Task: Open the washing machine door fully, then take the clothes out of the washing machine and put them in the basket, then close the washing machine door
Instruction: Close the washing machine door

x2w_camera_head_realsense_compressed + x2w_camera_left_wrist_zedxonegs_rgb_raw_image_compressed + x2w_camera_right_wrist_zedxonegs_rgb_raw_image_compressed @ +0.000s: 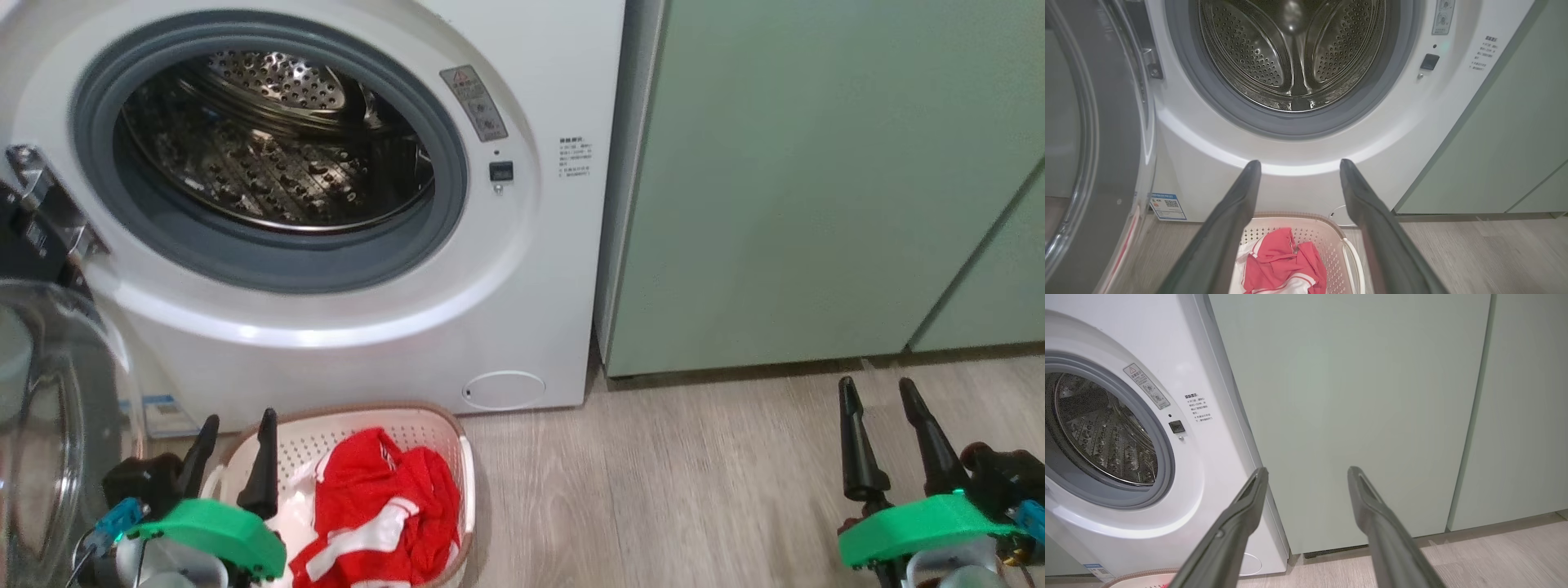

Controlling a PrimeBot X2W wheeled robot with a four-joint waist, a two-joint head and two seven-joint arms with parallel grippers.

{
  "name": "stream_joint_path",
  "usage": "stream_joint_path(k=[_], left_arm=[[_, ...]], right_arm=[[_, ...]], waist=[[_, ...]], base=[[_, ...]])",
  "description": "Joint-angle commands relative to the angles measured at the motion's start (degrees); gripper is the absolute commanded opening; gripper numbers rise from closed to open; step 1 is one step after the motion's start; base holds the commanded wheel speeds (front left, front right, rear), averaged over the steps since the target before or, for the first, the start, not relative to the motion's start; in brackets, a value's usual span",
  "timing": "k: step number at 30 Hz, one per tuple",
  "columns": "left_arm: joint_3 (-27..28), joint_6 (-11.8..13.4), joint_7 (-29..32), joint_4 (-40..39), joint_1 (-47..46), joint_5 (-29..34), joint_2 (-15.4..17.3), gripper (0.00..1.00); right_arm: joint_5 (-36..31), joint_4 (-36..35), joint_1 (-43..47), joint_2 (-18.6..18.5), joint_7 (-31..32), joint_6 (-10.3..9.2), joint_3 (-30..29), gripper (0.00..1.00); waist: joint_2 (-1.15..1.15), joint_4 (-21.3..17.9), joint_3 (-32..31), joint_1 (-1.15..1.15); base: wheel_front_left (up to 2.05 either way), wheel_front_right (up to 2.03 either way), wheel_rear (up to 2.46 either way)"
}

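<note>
Hanging low at the near left, the left gripper (241,416) holds nothing. Its two dark fingers are spread moderately wide and point up toward the front of the washing machine (522,269). In the left wrist view the basket (392,406) lies between those fingers, on the floor (653,490) just before the machine. The right finger in the head view crosses the basket's left rim. The clothes (384,498), red with white trim, lie crumpled inside the basket, filling most of its near part.

The washing machine door (73,408) stands swung wide to the left, its clear glass bowl bulging beside the left gripper. The grey rubber ring (269,261) and steel drum (277,155) are open to view. A small round hatch (504,389) sits low on the machine's front, just beyond the basket.

The right gripper (876,384) is at the near right, well apart from the basket. Its fingers are likewise parted and grip nothing, aimed at the pale green cabinets (816,180).
</note>
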Motion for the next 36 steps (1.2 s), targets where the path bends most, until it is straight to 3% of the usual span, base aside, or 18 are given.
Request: stream_joint_path(k=[1,20,36], left_arm=[[2.1,-0.3,-0.6,-1.2,-2.2,0.7,1.1,1.0],[1.6,-0.4,-0.6,-2.4,-2.1,0.4,0.7,1.0],[2.0,-0.4,-0.6,-2.4,-1.9,1.3,0.2,1.0]], right_arm=[[-0.2,-1.6,-0.6,-0.3,-0.4,-0.04,1.0,1.0],[-0.1,-1.1,-1.0,-0.4,-0.4,-0.04,1.5,1.0],[-0.2,-1.2,-0.8,0.1,-0.4,-0.04,1.2,1.0]], waist=[[0.0,0.0,0.0,0.0],[0.0,0.5,-0.2,0.0],[0.0,2.9,-0.4,0.0]], base=[[-1.99,1.94,0.06],[-2.03,1.98,0.06],[-0.37,0.37,0.0]])
